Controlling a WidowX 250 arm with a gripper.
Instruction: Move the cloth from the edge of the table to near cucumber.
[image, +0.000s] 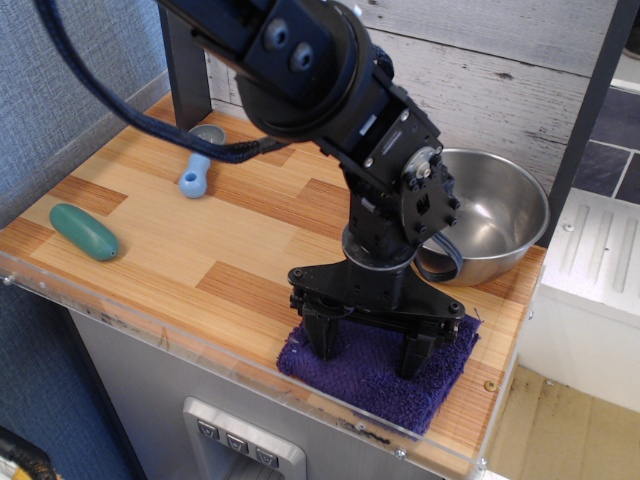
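Hand (367, 357) spread wide on cloth (375, 372); bowl (495, 215) just behind | cucumber (84, 231) far left

No legible text, label, brand mark, number or sign is present on any surface in view. The black robot arm housing carries only round screw recesses, no lettering. The grey panel below the striped wood-laminate table (150, 215) holds a pale plate with three small dark buttons (236, 443); any marking on them is too small to read. The polished steel bowl (505, 210), the dark purple-blue terry cloth (370, 375), the teal-green oblong cucumber (84, 231) and the light blue scoop with a grey cup (196, 172) all show plain, unmarked surfaces. The whitewashed plank wall and blue textured wall covering bear no signage.
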